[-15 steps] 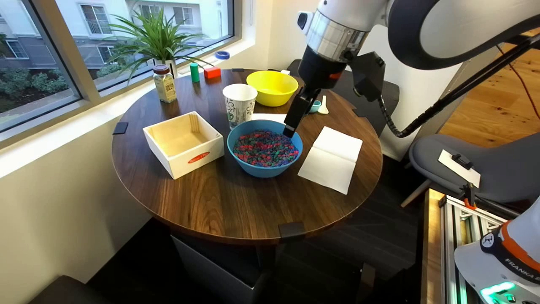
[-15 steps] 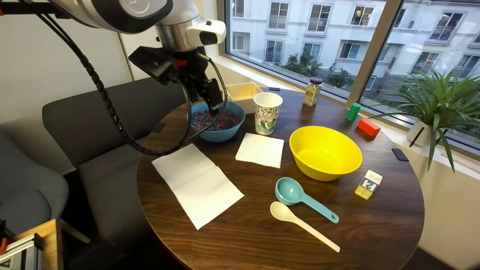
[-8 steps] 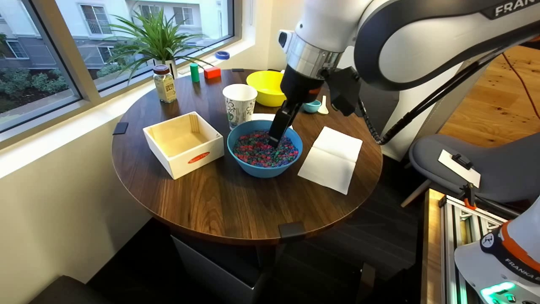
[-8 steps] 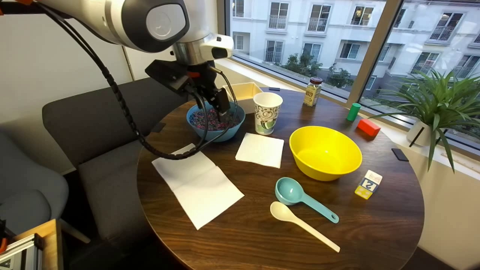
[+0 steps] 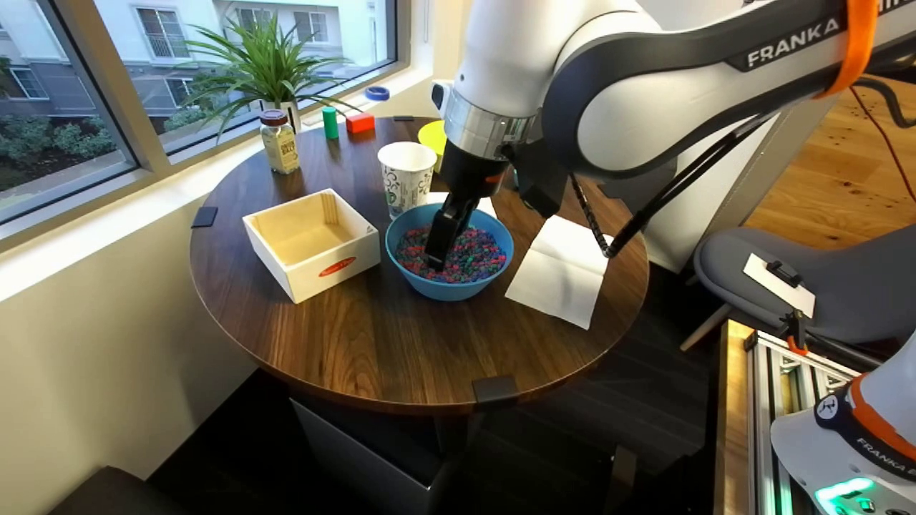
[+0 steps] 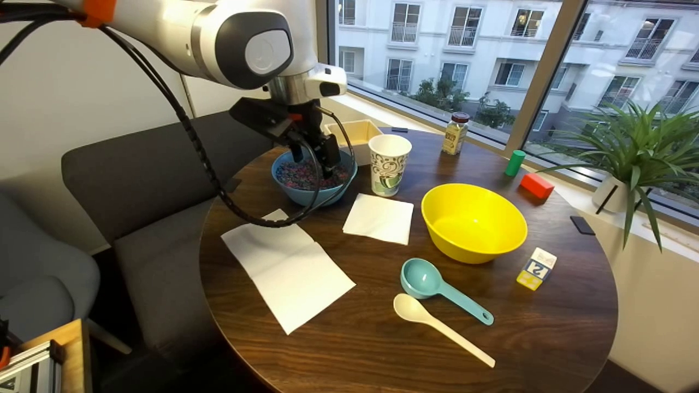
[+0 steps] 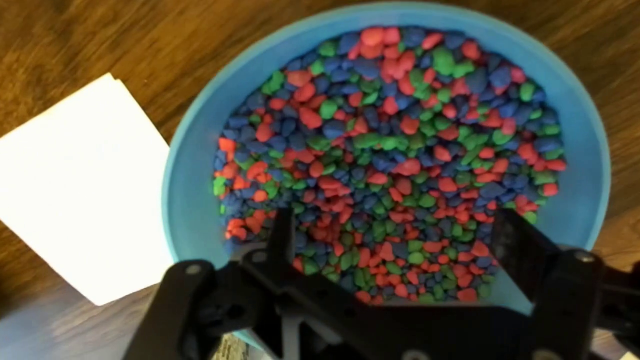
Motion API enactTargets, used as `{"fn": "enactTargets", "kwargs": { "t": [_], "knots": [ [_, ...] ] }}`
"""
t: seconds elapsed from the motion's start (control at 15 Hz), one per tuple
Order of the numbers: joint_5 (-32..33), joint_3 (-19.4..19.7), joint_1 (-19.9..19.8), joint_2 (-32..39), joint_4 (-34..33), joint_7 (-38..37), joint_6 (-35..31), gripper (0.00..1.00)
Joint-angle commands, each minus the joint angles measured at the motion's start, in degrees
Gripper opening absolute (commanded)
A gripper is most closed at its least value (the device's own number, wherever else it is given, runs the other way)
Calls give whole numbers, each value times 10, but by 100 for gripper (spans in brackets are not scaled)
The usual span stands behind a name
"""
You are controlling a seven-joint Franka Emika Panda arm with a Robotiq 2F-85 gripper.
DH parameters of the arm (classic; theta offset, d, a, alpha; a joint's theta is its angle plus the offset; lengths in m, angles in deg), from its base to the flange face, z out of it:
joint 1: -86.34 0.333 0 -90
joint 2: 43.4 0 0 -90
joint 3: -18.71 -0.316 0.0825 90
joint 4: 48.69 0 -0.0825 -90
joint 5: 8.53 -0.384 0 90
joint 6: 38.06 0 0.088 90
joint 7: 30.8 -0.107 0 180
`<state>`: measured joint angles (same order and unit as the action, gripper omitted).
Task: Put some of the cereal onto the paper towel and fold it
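The cereal is a heap of small red, green and blue pieces (image 7: 390, 150) in a blue bowl (image 5: 447, 292); the bowl also shows in an exterior view (image 6: 311, 197). An opened white paper towel (image 5: 554, 282) with a crease lies flat beside the bowl; it also shows in an exterior view (image 6: 295, 273). A smaller folded white towel (image 6: 378, 218) lies near the bowl, at left in the wrist view (image 7: 85, 200). My gripper (image 7: 392, 225) is open and empty, with fingers over the cereal inside the bowl. In an exterior view (image 5: 435, 265) it points down. Whether the fingertips touch the cereal is unclear.
A paper cup (image 6: 386, 166) and a wooden box (image 5: 313, 247) stand close to the bowl. A yellow bowl (image 6: 472, 248), teal scoop (image 6: 421, 278), cream spoon (image 6: 437, 325), letter blocks (image 6: 537, 268) and a jar (image 5: 279, 143) stand or lie on the round table (image 5: 401, 357).
My gripper has moved from the bowl's rim across to above the cereal, toward the wooden box side, and is a little lower. The towels and the bowl have not moved.
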<state>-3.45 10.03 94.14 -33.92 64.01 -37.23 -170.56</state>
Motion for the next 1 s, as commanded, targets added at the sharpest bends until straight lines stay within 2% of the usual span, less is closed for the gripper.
{"fn": "enactTargets", "kwargs": {
  "t": [0.0,0.07,0.2,0.27,0.6,0.8,0.87,0.93],
  "knots": [
    [7,6,8,21,-29,5,20,100],
    [8,7,8,24,-32,5,20,77],
    [8,7,8,29,-37,7,19,68],
    [2,5,7,30,-38,14,20,58],
    [-4,4,6,36,-41,27,21,19],
    [-3,5,6,38,-42,31,22,0],
    [-2,6,6,39,-42,31,23,0],
    [-1,6,6,39,-42,31,24,30]
  ]
}}
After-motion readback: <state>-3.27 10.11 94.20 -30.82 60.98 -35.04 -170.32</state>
